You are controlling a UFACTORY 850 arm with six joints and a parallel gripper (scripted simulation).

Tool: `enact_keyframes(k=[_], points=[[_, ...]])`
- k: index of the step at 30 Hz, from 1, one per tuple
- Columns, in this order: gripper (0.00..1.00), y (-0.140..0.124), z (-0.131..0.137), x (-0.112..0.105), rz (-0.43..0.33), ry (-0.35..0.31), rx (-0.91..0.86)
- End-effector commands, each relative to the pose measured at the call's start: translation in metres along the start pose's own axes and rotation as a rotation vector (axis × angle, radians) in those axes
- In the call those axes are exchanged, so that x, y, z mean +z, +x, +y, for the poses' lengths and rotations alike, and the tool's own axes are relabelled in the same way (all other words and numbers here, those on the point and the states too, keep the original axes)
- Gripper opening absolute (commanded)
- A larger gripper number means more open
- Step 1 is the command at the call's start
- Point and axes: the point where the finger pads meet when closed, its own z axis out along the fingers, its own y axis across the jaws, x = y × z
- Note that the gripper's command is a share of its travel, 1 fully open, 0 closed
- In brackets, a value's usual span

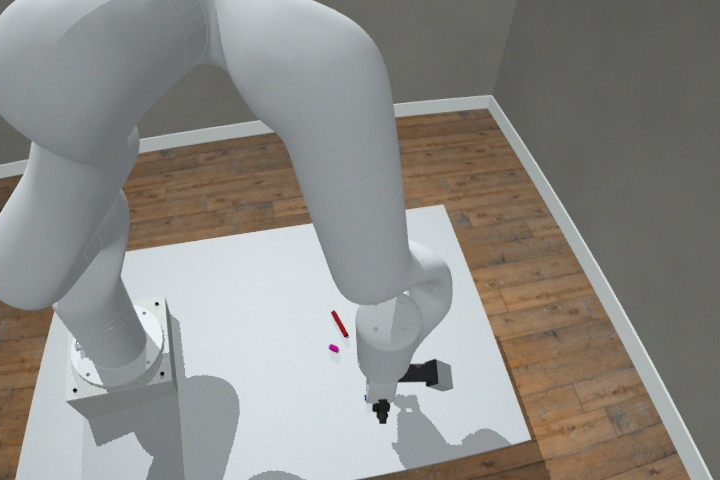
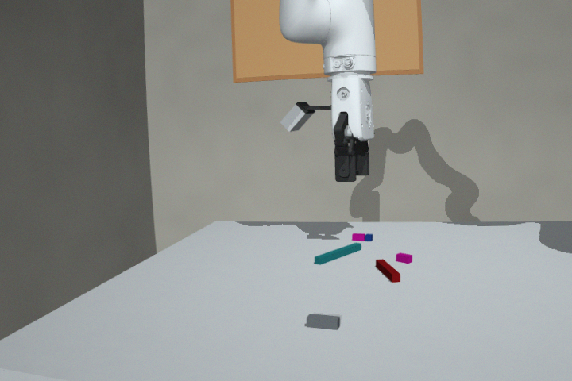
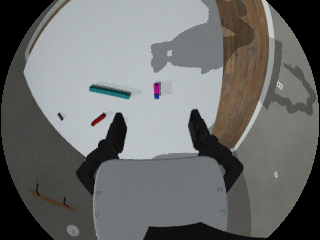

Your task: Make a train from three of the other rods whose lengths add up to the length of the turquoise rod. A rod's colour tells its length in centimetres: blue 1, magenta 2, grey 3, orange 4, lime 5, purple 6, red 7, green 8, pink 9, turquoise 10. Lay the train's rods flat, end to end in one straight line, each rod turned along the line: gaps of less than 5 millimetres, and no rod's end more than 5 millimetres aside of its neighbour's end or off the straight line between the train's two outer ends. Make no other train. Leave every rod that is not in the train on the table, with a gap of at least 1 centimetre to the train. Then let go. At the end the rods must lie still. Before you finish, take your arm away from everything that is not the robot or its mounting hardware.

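My gripper (image 2: pixel 350 177) hangs open and empty high above the table; it also shows in the wrist view (image 3: pixel 156 120) and in the top view (image 1: pixel 382 417). Below it a magenta rod (image 2: pixel 358 236) and a blue rod (image 2: pixel 369 236) lie end to end, touching; they also show in the wrist view (image 3: pixel 156 88). The turquoise rod (image 2: pixel 338 253) lies just in front of them, also in the wrist view (image 3: pixel 110 91). A red rod (image 2: pixel 388 270) and a second magenta rod (image 2: pixel 403 257) lie to the right. A grey rod (image 2: pixel 322 321) lies apart, nearer the camera.
The robot base (image 1: pixel 117 356) stands at the table's left side. The arm hides the turquoise rod and most of the pair in the top view. The table's edge and the wooden floor (image 3: pixel 243 47) are close beyond the pair.
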Motion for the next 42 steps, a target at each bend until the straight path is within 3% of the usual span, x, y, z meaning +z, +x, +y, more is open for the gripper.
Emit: enact_keyframes(k=[1,13,42], points=[[1.00,0.001,0.000,-0.001,0.002,0.000,-0.001],[1.00,0.000,-0.013,0.001,0.008,0.007,-0.115],[1.00,-0.027,-0.105,0.014,0.045,0.014,-1.046]])
